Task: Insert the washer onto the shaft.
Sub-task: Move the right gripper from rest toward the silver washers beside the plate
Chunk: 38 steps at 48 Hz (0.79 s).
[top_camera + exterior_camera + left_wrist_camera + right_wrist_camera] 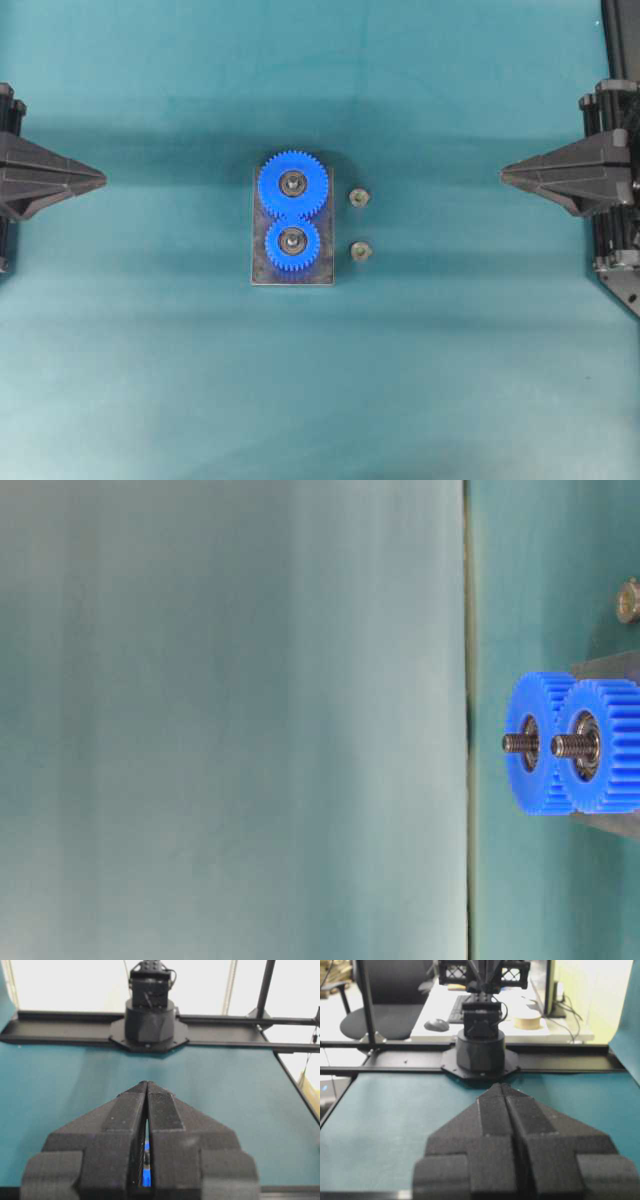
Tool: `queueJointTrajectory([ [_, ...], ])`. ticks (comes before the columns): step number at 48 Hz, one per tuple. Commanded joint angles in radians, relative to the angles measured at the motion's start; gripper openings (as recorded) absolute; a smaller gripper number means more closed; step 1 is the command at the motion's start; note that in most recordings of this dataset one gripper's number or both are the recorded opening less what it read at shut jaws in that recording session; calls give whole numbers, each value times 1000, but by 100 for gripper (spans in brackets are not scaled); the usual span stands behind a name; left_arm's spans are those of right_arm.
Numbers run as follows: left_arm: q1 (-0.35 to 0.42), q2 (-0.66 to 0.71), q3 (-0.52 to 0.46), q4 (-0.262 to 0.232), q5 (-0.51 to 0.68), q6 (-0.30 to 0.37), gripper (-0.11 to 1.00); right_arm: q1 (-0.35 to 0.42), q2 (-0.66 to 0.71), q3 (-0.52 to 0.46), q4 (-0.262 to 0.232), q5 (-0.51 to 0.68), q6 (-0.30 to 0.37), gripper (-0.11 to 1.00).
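Overhead: my left pincer (100, 179) and right pincer (505, 176) rest at opposite table edges, both with jaws pressed together and holding nothing, well apart from the work. At centre, a dark base plate (262, 272) carries two meshed blue gears, larger (293, 183) and smaller (292, 240), each on a threaded shaft (520, 743). Two small metal pieces, washers or nuts I cannot tell, lie just beside the plate: one (359, 197) by the larger gear, one (361, 251) by the smaller.
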Motion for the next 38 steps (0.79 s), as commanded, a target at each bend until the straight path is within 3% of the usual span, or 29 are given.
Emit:
queueJointTrajectory([
  [1, -17, 3, -40, 11, -6, -8, 1, -8, 6, -9, 9, -3, 11, 2],
  [8, -17, -8, -69, 11, 28, 8, 1, -40, 8, -48, 110, 247, 46, 2],
  [17, -17, -5, -91, 11, 181, 8, 1, -109, 34, -143, 97, 572, 51, 2],
  [26, -17, -8, -109, 11, 313, 6, 1, -175, 112, -184, 83, 713, 48, 2],
  [38, -17, 3, -121, 11, 408, 2, 1, -179, 308, -262, 44, 796, 34, 2],
])
